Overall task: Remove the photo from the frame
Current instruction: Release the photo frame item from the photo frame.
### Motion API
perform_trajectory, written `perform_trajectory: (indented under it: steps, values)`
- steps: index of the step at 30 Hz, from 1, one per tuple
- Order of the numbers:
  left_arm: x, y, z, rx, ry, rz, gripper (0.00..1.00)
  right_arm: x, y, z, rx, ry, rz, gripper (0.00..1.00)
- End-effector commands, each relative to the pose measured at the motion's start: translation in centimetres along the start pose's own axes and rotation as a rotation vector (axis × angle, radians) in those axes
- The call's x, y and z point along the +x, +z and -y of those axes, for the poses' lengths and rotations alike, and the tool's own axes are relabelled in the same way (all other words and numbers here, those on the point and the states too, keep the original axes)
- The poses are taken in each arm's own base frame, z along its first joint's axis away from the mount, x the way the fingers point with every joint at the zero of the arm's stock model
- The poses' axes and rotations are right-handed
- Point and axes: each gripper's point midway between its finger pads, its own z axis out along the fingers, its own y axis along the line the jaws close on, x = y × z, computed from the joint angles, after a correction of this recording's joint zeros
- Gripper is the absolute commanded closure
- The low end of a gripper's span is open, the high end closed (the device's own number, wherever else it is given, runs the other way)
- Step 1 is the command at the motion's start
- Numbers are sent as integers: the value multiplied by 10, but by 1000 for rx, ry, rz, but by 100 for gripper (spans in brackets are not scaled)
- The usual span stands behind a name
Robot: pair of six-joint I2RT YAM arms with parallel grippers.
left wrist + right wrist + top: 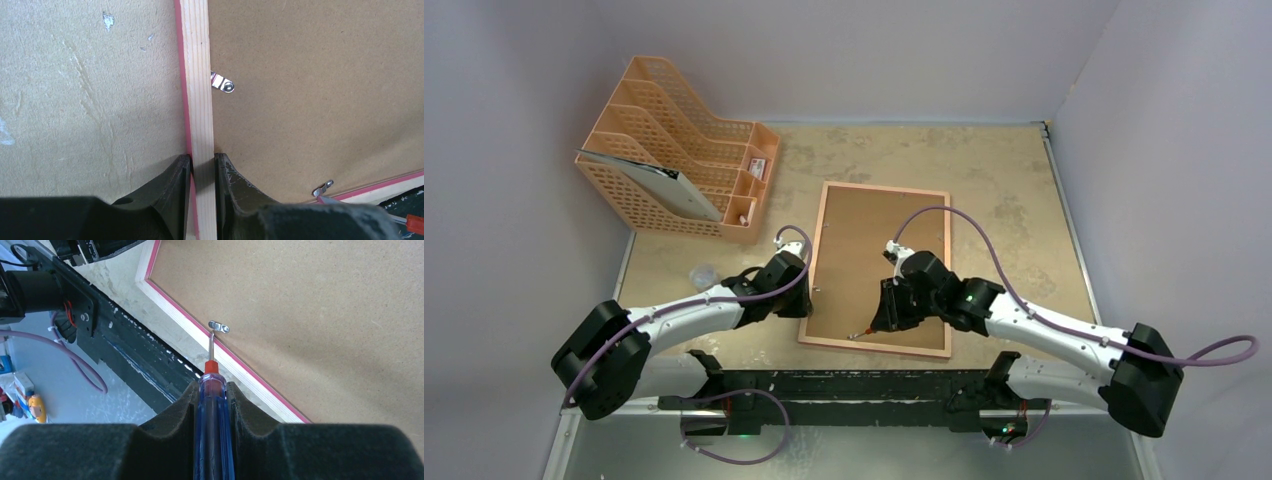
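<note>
Pale wood rail of the frame (197,100) sits pinched in the left gripper (202,167). The right wrist view adds the right gripper (213,390) clamping a screwdriver (213,440), tip at the frame's clip (219,327).

Open tabletop (1004,200) lies right of and beyond the frame (884,187); the file rack (674,150) blocks the far-left corner.

Left gripper (202,162) pinched the frame (196,70) by its side rail, one finger each side. Right of the fingers lay the backing board (310,90), left the table (85,100). One metal clip (222,84) sat ahead of the fingertips, a second clip (323,188) off right.
</note>
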Motion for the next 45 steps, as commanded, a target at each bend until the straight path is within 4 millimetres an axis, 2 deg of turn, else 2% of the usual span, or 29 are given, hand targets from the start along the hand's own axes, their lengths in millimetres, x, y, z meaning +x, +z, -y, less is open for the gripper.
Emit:
perform_trajectory:
  steps: [1, 8, 18, 24, 28, 36, 45]
  values:
    - [38, -1, -24, -75, 40, -129, 100, -14, -4, 9, 75, 28, 70, 100]
    - [38, -1, -24, -75, 40, -131, 100, -20, -9, 6, 60, 31, 123, 100]
    - [37, 1, -22, -70, 40, -131, 100, -15, -4, 0, 8, 20, 103, 100]
    - [38, 0, -23, -72, 40, -134, 100, -26, -19, -7, 3, 9, 152, 100]
    - [37, 1, -22, -71, 39, -131, 100, -25, -23, -12, -24, 2, 147, 100]
    - [37, 1, -23, -74, 41, -133, 100, -2, -6, -4, -32, 0, 56, 100]
    - [37, 0, -23, -74, 37, -129, 100, -3, 1, 2, -14, 14, 80, 100]
